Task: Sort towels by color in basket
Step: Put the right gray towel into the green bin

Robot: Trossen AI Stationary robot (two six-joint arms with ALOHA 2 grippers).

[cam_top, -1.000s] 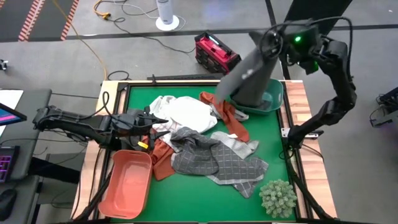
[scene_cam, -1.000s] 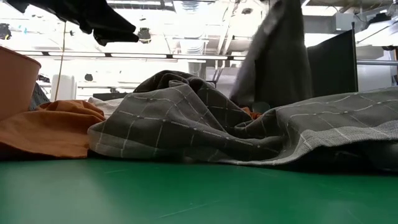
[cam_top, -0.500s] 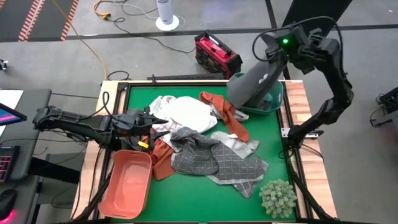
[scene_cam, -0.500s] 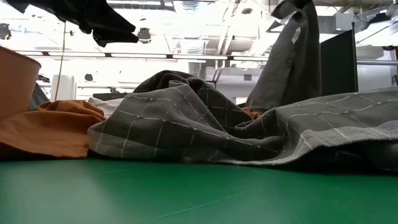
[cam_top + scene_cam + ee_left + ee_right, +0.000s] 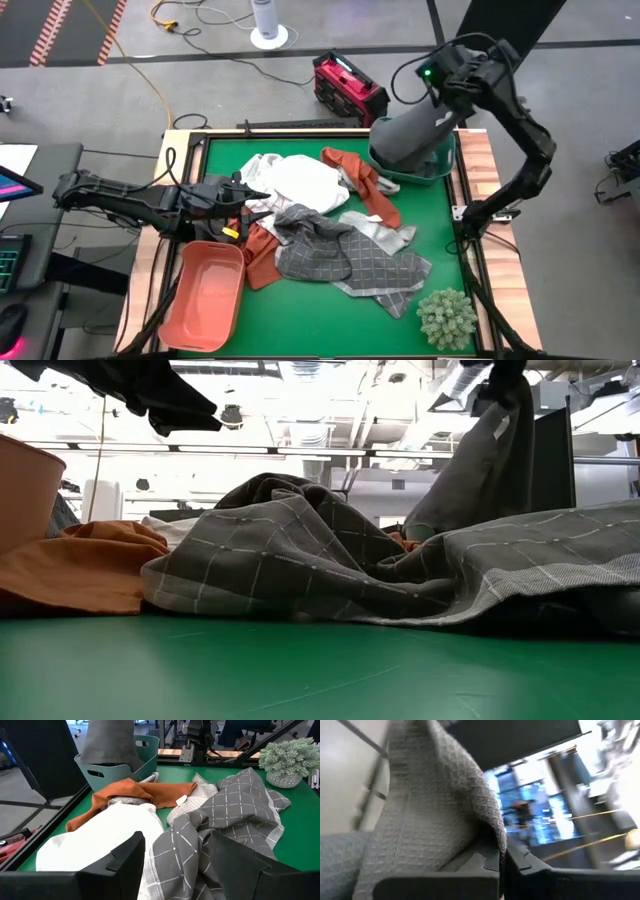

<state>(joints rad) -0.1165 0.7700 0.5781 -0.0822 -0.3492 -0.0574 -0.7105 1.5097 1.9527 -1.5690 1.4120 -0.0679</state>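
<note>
My right gripper (image 5: 441, 78) hangs high over the teal basket (image 5: 443, 168) at the table's far right corner, shut on a plain grey towel (image 5: 410, 135). The towel's lower end (image 5: 107, 747) sits inside the basket. A pile lies mid-table: a white towel (image 5: 300, 180), a rust-orange towel (image 5: 372, 192), a grey checked towel (image 5: 318, 250) and a white thin-checked towel (image 5: 378, 235). My left gripper (image 5: 246, 200) is open, above the pile's left edge, and touches nothing. In the left wrist view its fingers (image 5: 132, 855) stand apart over the white towel (image 5: 107, 832) and the grey checked towel. My right gripper pinches the plain grey towel by a bunched upper fold (image 5: 485, 827) between its two shut fingers (image 5: 487, 862). The towel hangs below the gripper in a slack cone (image 5: 480, 460), and its lower end rests in the teal basket; how many layers are held does not show.
A salmon-pink basket (image 5: 205, 295) stands at the near left corner. The spiky pale-green plant ball (image 5: 447, 317) sits at the near right corner. A red device (image 5: 345, 85) lies on the floor beyond the far edge. Bare green mat (image 5: 300, 325) shows along the near edge.
My right gripper has carried the plain grey towel from over the pile's far side toward the teal basket and has come down. The towel, which hung long and slanting, now hangs shorter, with its lower end gathered in the basket. It has stayed shut.
</note>
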